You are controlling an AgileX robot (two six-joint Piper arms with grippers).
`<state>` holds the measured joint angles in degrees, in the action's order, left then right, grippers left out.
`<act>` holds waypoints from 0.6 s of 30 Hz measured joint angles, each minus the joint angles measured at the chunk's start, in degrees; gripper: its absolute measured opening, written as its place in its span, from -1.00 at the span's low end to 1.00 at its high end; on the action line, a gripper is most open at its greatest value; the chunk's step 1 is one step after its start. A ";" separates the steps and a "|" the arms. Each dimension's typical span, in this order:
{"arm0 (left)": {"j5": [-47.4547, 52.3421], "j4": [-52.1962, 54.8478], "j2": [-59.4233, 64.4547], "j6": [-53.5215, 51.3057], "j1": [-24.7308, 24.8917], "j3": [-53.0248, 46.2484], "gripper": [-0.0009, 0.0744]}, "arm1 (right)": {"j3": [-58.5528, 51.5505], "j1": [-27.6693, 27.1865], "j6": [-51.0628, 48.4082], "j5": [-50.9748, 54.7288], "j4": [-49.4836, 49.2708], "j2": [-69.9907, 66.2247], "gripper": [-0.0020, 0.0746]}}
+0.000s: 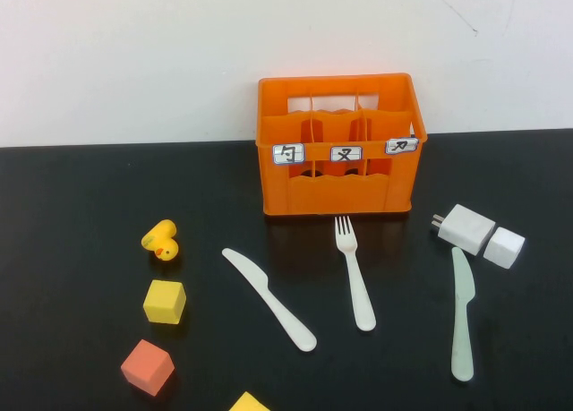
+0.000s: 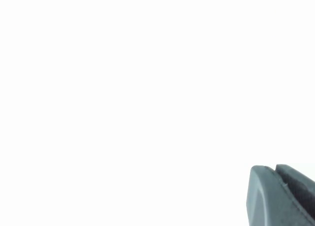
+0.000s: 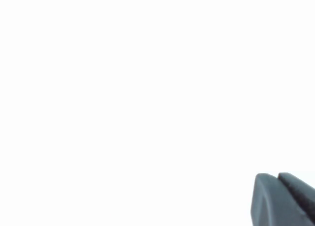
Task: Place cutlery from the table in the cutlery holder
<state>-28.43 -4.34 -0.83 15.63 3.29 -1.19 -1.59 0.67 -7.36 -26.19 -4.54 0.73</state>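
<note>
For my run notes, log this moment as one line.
fork, two knives on table | holder no cutlery seen | left gripper, right gripper parked

Fork before cutlery holder

The glossy black worktop meets a plain white wall behind it. On it stands the bright orange slatted plastic crate, carrying three small white labels with black characters. In front lie a white plastic four-tined fork, a white plastic knife and a pale greenish-white plastic knife. A white charger block and a small white cube sit close by. Farther left are a yellow toy duck with an orange beak, a yellow cube and a salmon-orange cube. The left pincer and the right pincer each show dark grey against blank white, off the worktop.
</note>
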 joint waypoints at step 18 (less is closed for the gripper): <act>42.17 -0.98 10.58 1.70 0.00 27.14 -0.98 | 21.41 0.00 0.14 35.68 1.74 -6.03 -0.95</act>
<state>13.74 -5.32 9.75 17.33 3.29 25.95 19.81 0.67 -7.22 9.49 -2.80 -5.31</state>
